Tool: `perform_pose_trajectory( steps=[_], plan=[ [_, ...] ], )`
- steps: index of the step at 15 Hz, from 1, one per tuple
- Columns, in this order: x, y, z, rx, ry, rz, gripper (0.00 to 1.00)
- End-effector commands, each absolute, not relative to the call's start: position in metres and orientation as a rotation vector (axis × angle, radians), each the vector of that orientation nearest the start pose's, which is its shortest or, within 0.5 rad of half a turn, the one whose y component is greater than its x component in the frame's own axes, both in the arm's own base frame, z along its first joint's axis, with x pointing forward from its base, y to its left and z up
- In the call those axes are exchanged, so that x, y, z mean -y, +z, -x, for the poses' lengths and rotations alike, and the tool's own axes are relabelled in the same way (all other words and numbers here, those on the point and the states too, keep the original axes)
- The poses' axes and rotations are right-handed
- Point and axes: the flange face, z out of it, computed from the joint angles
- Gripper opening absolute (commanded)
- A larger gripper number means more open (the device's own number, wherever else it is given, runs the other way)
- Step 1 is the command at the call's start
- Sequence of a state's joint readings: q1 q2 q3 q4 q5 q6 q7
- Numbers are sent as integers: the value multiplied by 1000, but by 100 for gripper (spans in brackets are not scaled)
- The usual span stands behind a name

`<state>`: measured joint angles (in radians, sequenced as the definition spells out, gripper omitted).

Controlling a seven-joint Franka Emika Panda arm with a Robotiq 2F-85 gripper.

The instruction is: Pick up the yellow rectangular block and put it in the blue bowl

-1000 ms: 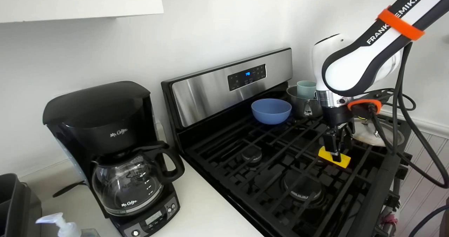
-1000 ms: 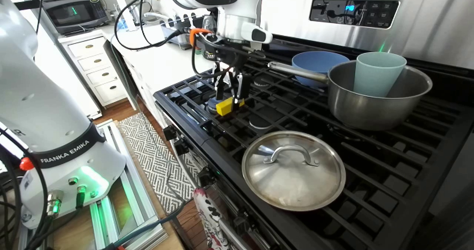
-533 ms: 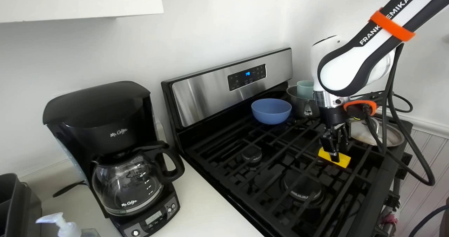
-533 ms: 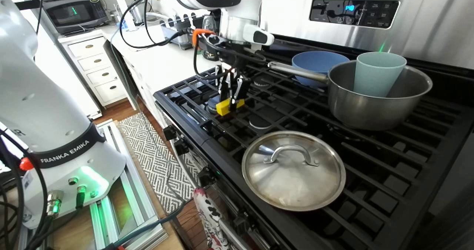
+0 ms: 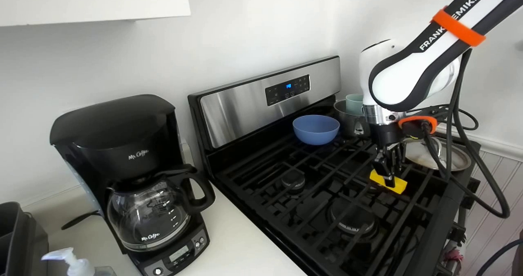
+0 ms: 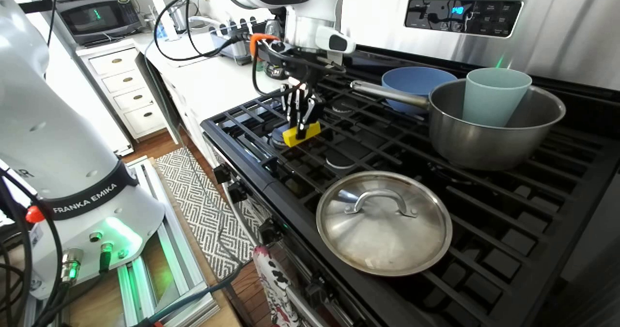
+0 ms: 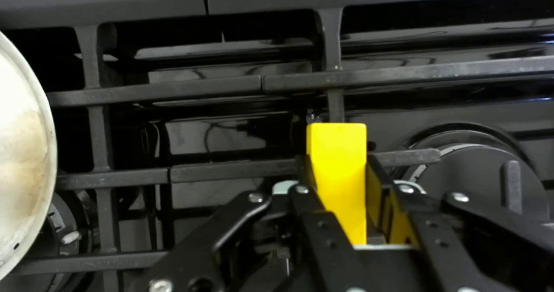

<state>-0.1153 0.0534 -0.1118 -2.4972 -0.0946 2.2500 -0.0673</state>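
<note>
Yellow block sits at the left in an exterior view, between the fingers and low at the grate; touching it or not, I can't tell. The gripper is drawn in tight on the block's long sides near the middle, so I'd call it held. Its long axis slants rightward and back, roughly toward the bowl, well apart at the rear. The pot, farther right, reaches its handle across the bowl's front there, so a good lift should come before the carry.
</note>
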Motion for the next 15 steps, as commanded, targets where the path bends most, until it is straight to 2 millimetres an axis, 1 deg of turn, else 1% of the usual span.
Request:
perform_pose_trajectory(
  steps=[1, 2, 3, 4, 5, 6, 7, 8, 9, 10, 12, 15],
  plan=[
    [74, 292, -402, 6, 351, 3163, 8],
    [67, 305, -398, 97, 289, 3173, 8],
    [61, 318, -397, 144, 232, 3179, 8],
    [60, 330, -398, 131, 177, 3169, 8],
    [62, 337, -396, 98, 182, 3156, 8],
    [67, 338, -388, 82, 247, 3171, 8],
    [62, 329, -407, 81, 232, 3172, 31],
    [64, 335, -401, 72, 239, 3169, 31],
    [65, 338, -397, 66, 240, 3168, 8],
    [63, 345, -406, 51, 144, 3152, 8],
    [63, 371, -434, -36, -57, 3107, 8],
    [69, 409, -484, -151, -303, 3050, 8]
  ],
)
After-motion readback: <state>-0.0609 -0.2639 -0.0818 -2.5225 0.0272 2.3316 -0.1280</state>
